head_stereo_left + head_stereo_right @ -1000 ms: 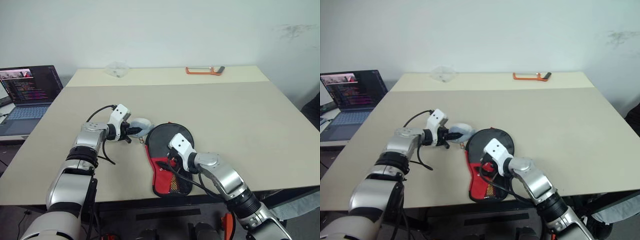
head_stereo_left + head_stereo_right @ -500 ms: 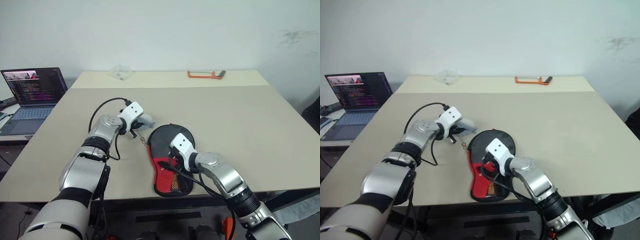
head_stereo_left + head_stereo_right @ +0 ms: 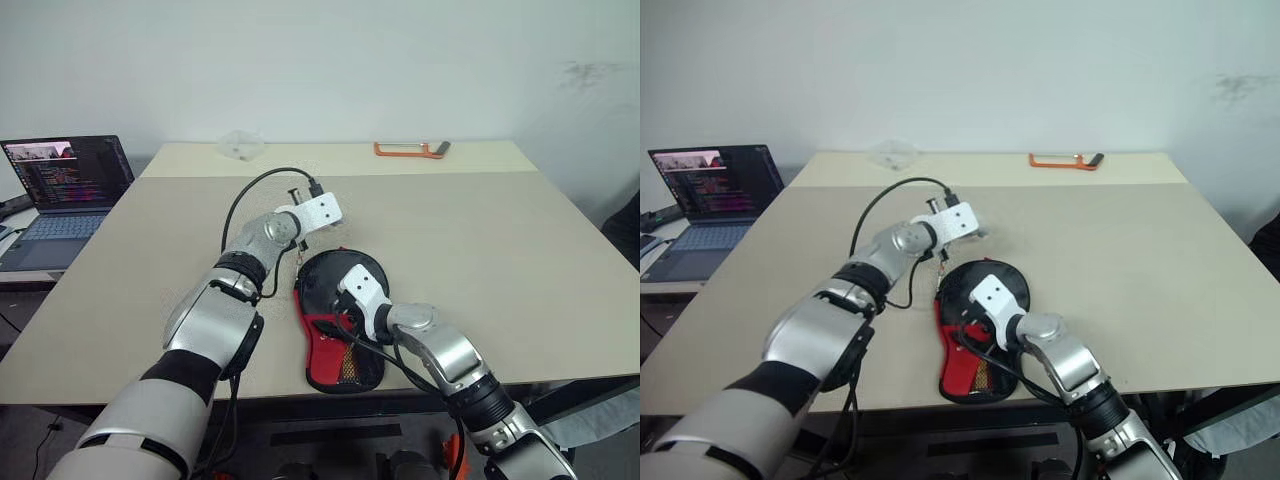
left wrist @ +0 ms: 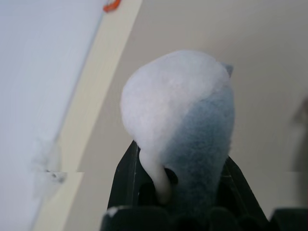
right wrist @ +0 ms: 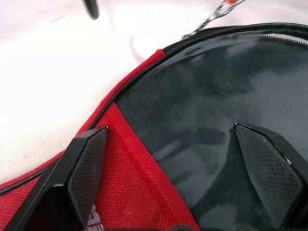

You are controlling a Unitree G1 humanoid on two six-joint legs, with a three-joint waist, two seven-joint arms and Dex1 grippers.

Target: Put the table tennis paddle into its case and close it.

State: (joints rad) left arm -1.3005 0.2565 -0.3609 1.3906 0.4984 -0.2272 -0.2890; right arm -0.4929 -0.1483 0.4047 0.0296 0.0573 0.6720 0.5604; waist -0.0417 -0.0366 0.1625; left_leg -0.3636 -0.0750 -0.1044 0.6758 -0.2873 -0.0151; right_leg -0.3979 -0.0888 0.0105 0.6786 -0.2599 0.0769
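At the near edge of the worktop (image 3: 520, 260), the case (image 3: 338, 318) lies flat, red panel toward the robot and round black end away from it. The right tool (image 5: 179, 179) rests low over it with its fingers (image 5: 85, 168) spread wide, one over the red panel and the other over a glossy black surface, apparently to pin the pouch down. That black surface is the case's own cover, joined to the red panel at a seam; no paddle shows. The zip along the round rim is at least partly undone, and a small metal chain (image 5: 217, 12) with a pull trails off it onto the bare worktop.

Just past the case's round end, the left tool (image 4: 178, 192) is lifted clear of the surface, its fingers pinching a soft white-and-grey fluffy charm (image 4: 180, 120), which bulges out between them. The likely reason for the hold is that the charm hangs from the zip pull and gives the robot something easy to tug; the link between charm and chain cannot be made out here. If so, closing is the step in hand and the zip has yet to be run round.

Farther back, a crumpled clear plastic bag (image 3: 238, 144) and an orange hacksaw (image 3: 410, 148) lie well apart near the wall. An open laptop (image 3: 62, 190) glows on a separate table to the robot's left.
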